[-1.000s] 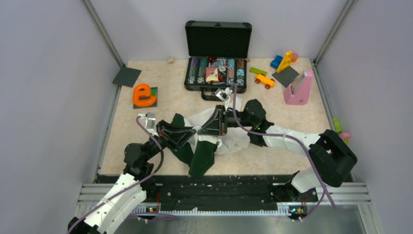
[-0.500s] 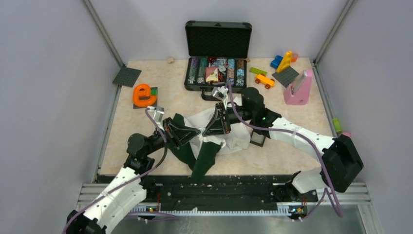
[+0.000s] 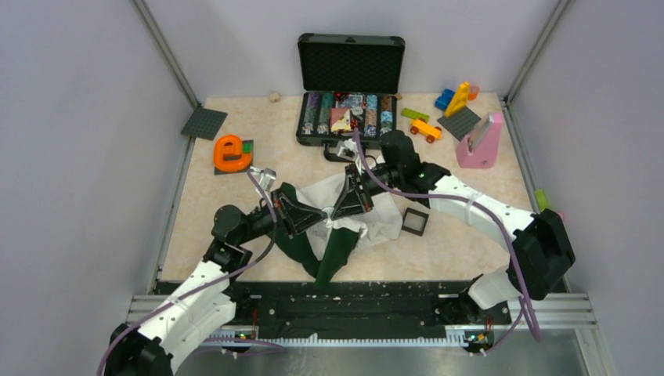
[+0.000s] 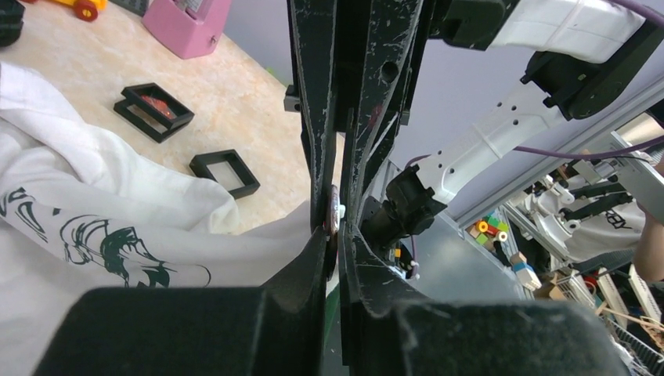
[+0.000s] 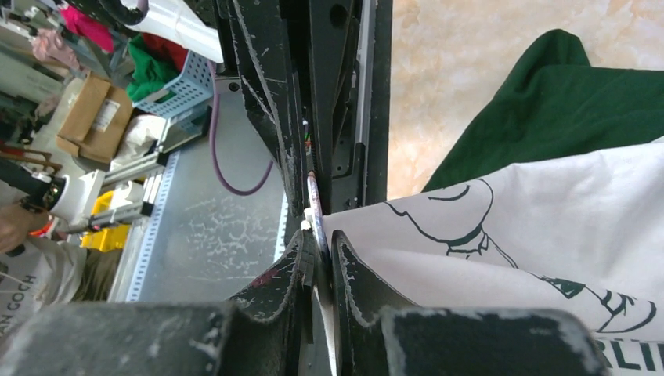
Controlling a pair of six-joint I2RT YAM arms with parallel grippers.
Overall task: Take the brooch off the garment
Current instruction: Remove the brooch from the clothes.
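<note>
The garment [image 3: 376, 223], white with a dark print and green sleeves, lies bunched in the middle of the table. My left gripper [image 3: 319, 218] and right gripper [image 3: 338, 213] meet tip to tip over its near fold. In the left wrist view the left gripper [image 4: 335, 231] is shut on the brooch [image 4: 334, 210], a thin disc seen edge-on with a touch of red. The right wrist view has the right gripper [image 5: 317, 235] shut on the brooch, right beside white fabric of the garment [image 5: 548, 227]. The brooch is a small pale disc between the gripper tips in the top view.
An open black case [image 3: 350, 110] stands behind the garment. An orange letter "e" [image 3: 229, 153] sits at the left; an orange toy car [image 3: 425, 129], coloured bricks and a pink holder [image 3: 479, 142] at the back right. A small black square frame [image 3: 414, 222] lies right of the garment.
The left gripper has slid right to meet the right gripper's tips and its jaws have narrowed. The right forearm has swung back, uncovering the small black frame. The garment has bunched tighter.
</note>
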